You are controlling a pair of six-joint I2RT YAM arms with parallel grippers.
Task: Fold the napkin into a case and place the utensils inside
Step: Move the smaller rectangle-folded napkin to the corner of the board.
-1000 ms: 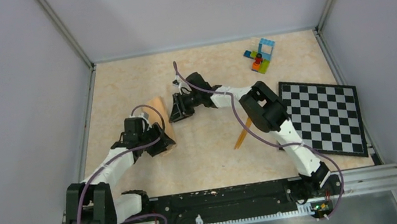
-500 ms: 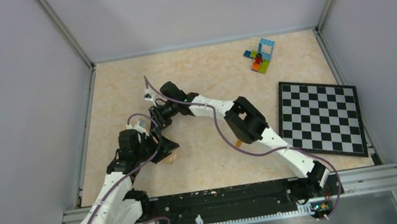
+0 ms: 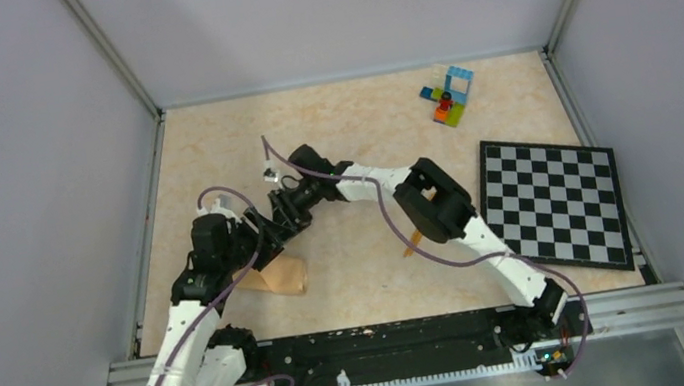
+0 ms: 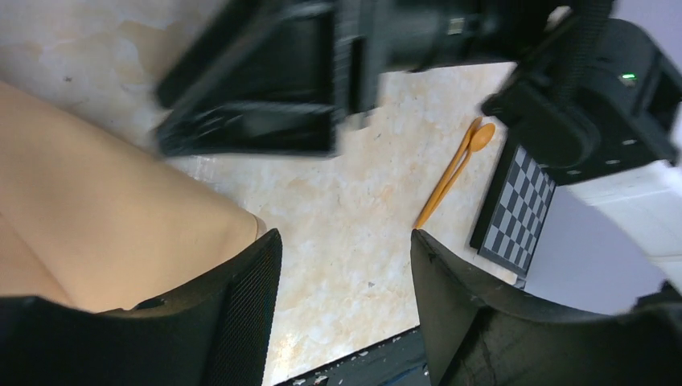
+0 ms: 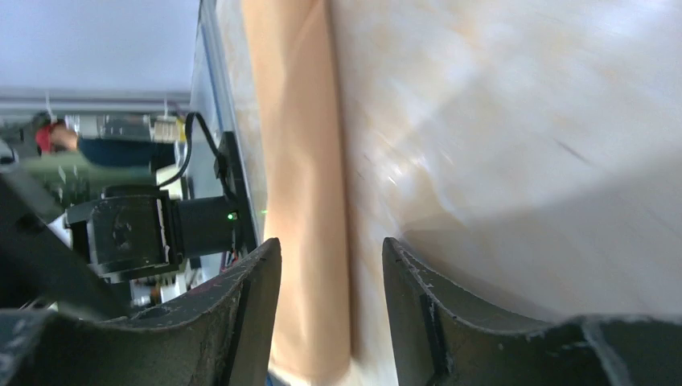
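Note:
The peach-tan napkin (image 3: 281, 277) lies folded on the table, near left of centre. In the left wrist view it (image 4: 88, 201) spreads beside my left finger, and the gap between the fingers shows bare table. My left gripper (image 3: 259, 245) (image 4: 346, 241) is open and empty at the napkin's far edge. My right gripper (image 3: 282, 213) (image 5: 331, 249) is open just beyond it, over the cloth, which shows as a narrow strip (image 5: 301, 161). The orange utensils (image 4: 454, 165) lie side by side on the table; from above they (image 3: 415, 240) are mostly hidden under the right arm.
A black-and-white checkered board (image 3: 553, 199) lies at the right, also in the left wrist view (image 4: 515, 209). Multicoloured toy bricks (image 3: 448, 97) sit at the far right. The two grippers are close together. A metal rail (image 3: 388, 333) runs along the near edge.
The napkin has moved toward the near side and now lies flatter. My right gripper moved toward the near side, still beside the left gripper. My left arm rose.

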